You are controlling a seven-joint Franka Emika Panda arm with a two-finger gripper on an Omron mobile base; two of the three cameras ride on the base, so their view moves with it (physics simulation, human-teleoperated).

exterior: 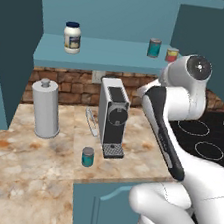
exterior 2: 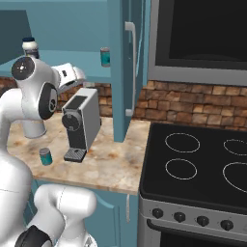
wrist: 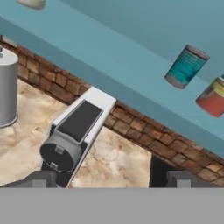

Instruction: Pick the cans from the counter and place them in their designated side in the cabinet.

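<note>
One teal-blue can (exterior: 153,47) (exterior 2: 105,56) (wrist: 186,66) stands on the right part of the cabinet's light-blue shelf (exterior: 111,54), beside a red-orange can (exterior: 171,55) (wrist: 213,98). The other teal can (exterior: 88,156) (exterior 2: 45,156) stands on the marbled counter (exterior: 26,172), just left of the coffee machine's drip tray. My gripper (wrist: 109,180) is open, with nothing between its fingertips (wrist: 43,179). It hovers above the coffee machine (exterior: 112,115) (wrist: 74,131), below the shelf edge and apart from both cans. In the left base view my own arm hides the fingers.
A white jar with a dark lid (exterior: 72,36) sits on the shelf's left. A tall grey canister (exterior: 45,108) (wrist: 6,87) stands on the counter by the brick wall. The black stovetop (exterior 2: 202,164) lies to the right, under a microwave (exterior 2: 202,34). An open cabinet door (exterior 2: 126,67) hangs between.
</note>
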